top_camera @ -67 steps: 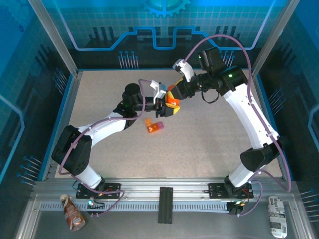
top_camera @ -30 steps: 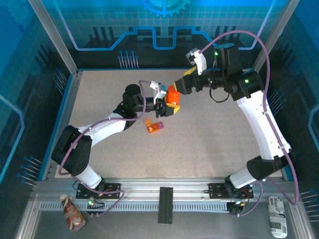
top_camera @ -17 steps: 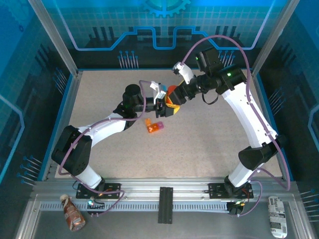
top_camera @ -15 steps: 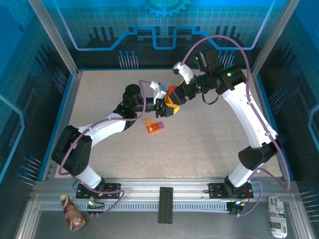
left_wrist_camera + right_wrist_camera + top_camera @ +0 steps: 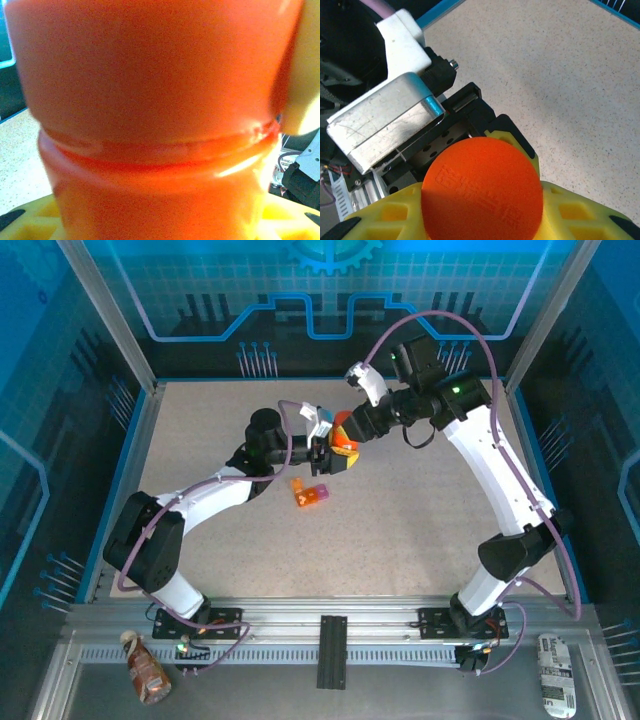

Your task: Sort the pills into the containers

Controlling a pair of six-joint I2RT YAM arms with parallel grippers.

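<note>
Your orange bottle (image 5: 342, 432) is held up off the table (image 5: 430, 530) near its middle, with both arms meeting on it. Your left gripper (image 5: 338, 456) comes at the bottle from its left side. In the left wrist view the bottle's orange wall sits pressed close between the yellow fingers (image 5: 30, 222), which flank it at the lower corners, so the jaws read as clamped on the bottle's body. Your right gripper (image 5: 482, 215) comes at the bottle from its right and far side. In the right wrist view its yellow fingers (image 5: 570, 215) hug the round orange cap (image 5: 482, 192) on both sides, touching it, so it is gripping the cap. Raised lettering on the cap's top faces that camera, too blurred for you to read. Just beyond the cap in that view you see the left gripper's black body and its white camera housing (image 5: 385, 112), close against the bottle.

The containers (image 5: 310, 494) lie flat on the table, apart from the bottle, on its near side toward the arm bases and a little to its left. Neither gripper touches them. Their pink-purple section is at the end nearer the bottle's right. You cannot tell whether any compartment lid is up, or whether pills sit inside.
</note>
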